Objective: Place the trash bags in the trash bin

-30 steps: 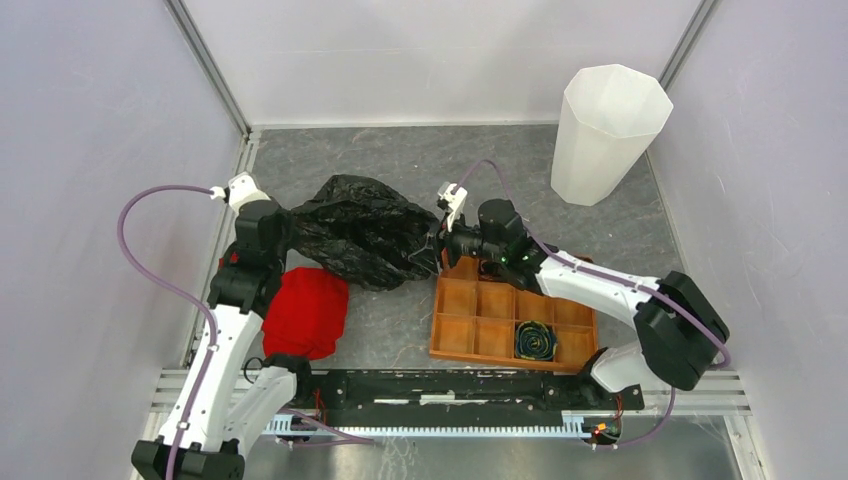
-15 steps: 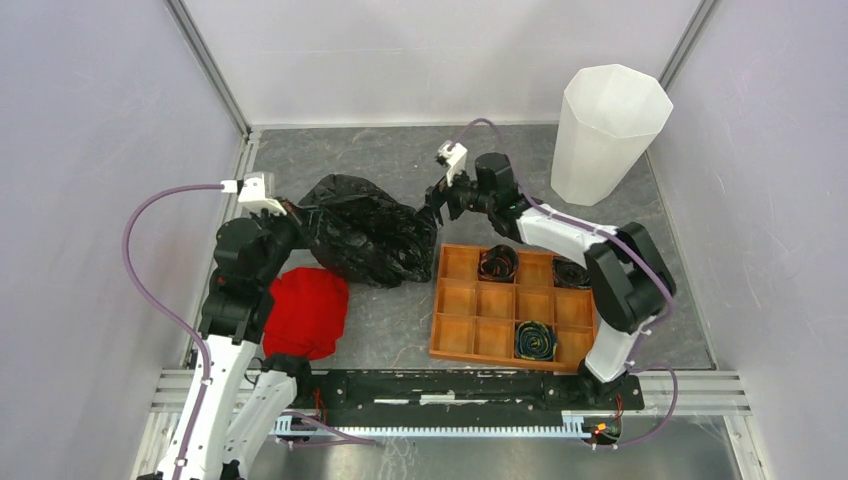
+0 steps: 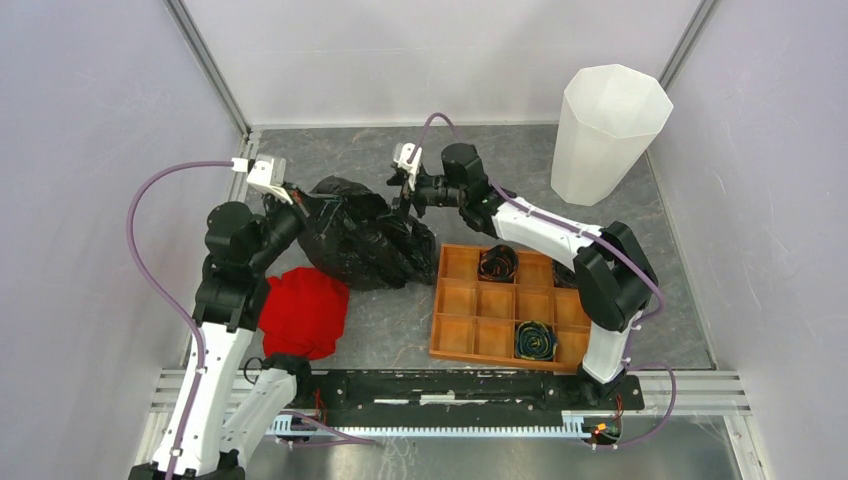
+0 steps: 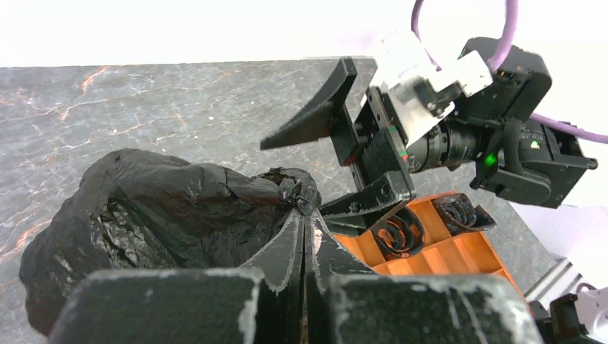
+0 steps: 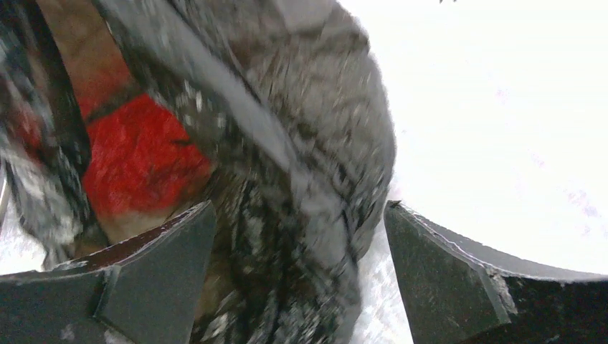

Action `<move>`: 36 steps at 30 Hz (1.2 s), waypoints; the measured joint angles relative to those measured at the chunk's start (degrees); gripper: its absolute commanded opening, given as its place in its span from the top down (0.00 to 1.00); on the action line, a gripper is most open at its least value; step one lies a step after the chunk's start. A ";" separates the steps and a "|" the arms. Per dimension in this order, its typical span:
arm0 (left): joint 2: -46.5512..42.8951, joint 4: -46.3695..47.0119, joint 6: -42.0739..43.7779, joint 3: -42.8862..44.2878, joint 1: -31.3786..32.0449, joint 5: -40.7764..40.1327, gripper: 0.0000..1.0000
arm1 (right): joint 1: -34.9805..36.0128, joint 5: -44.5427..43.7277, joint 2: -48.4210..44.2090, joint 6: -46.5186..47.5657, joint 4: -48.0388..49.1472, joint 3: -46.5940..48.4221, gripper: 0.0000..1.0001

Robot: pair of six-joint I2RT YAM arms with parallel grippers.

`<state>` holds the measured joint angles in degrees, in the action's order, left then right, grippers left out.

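As I look down from above, nearest me lie the red cloth (image 3: 305,312) at 8 o'clock and the orange tray (image 3: 460,335) at 4. Beyond them slumps the trash bag (image 3: 365,235) — my left gripper (image 4: 306,215) pinches its crumpled edge, while my right gripper (image 5: 301,236) is spread wide just beside it. Farthest, at 1 o'clock, the trash bin (image 3: 605,135) stands upright — well apart.

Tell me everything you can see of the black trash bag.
The trash bag is thin glossy black plastic, crinkled into a loose heap on the grey table, between the red cloth and the orange tray. The left gripper, shut, pinches a raised fold at its top. The open right gripper hovers close by; contact is unclear.
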<state>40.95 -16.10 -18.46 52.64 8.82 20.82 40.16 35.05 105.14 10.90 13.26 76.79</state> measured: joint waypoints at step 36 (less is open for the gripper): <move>10.01 -8.70 1.46 12.17 0.00 -0.35 0.91 | 3.69 -5.62 0.59 -13.09 14.01 6.19 1.00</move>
<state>50.96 -24.80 -16.99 64.82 8.82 20.47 43.86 29.43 105.73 -2.20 27.27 82.98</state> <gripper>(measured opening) 0.052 0.010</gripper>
